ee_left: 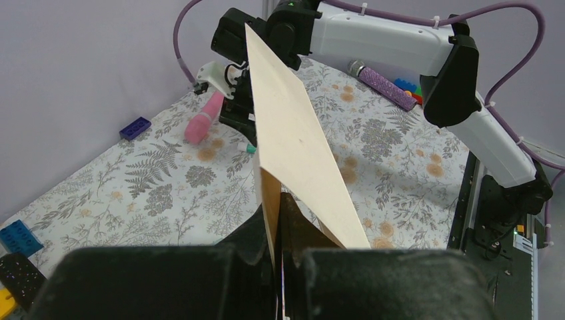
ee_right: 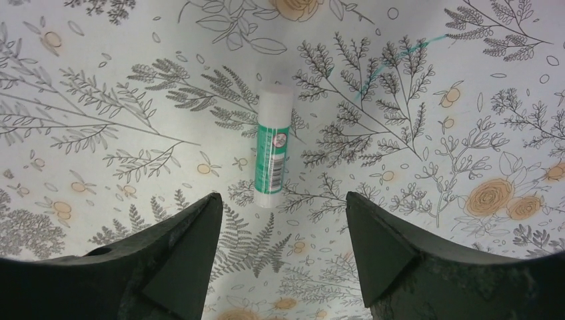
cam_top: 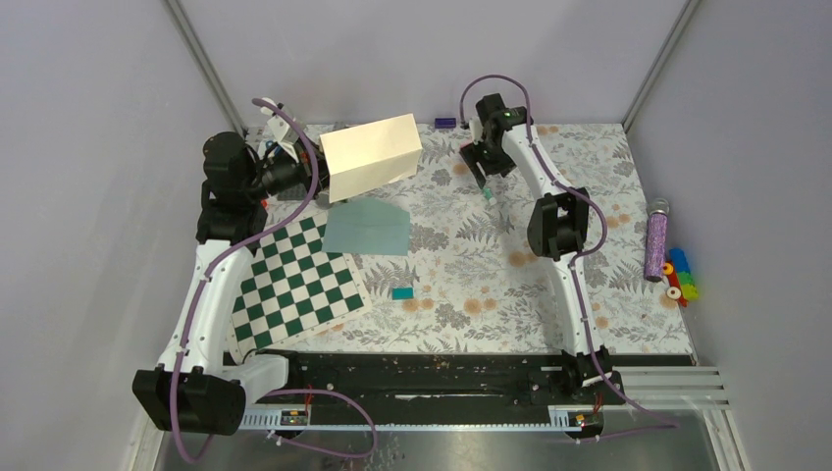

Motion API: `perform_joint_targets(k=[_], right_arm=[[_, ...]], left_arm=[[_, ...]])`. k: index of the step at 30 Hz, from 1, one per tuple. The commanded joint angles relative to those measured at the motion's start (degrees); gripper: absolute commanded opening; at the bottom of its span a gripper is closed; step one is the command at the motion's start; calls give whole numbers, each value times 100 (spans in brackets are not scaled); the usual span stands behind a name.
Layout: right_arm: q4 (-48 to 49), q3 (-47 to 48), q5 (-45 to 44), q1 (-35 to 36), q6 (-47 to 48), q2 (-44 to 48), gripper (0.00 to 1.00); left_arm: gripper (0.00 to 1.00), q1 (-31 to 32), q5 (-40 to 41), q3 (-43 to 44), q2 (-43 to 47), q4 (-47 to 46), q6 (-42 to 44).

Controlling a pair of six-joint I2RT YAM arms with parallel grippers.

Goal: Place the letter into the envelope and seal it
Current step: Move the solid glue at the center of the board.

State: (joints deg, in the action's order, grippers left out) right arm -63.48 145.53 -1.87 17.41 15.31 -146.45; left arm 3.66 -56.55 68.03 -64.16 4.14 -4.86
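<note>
The left gripper (ee_left: 278, 215) is clamping the cream letter (cam_top: 371, 154), holding it raised near the flat teal envelope (cam_top: 368, 228). The right gripper (ee_right: 281, 202) is hovering, jaws wide and empty, over a glue stick (ee_right: 274, 143).

The left gripper (cam_top: 316, 169) holds the letter (cam_top: 371, 155) aloft near the envelope (cam_top: 368, 228).

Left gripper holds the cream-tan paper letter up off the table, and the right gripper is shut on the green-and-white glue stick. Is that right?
Not quite. The right wrist view shows the right gripper open, jaws apart, with the green-and-white glue stick lying ungripped beyond them. The left gripper does hold the cream-tan paper letter up.
</note>
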Motion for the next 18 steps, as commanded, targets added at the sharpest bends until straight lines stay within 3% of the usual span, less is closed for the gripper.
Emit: perform_joint_targets(k=[1,12,15,18], right_arm=[[-13,292,-100,-192,-121,-353,76],[-298,488,727,-607,184,-732,72],[-311,536,762,-607,255,-761,54],[-293,564,762,-607,324,-772,27]], left_arm=[[0,-32,-125,-36,181,-184,91],[0,-49,12,168,203,425,597],[0,-88,2,328,150,652,728],[0,-123,-11,426,111,819,818]])
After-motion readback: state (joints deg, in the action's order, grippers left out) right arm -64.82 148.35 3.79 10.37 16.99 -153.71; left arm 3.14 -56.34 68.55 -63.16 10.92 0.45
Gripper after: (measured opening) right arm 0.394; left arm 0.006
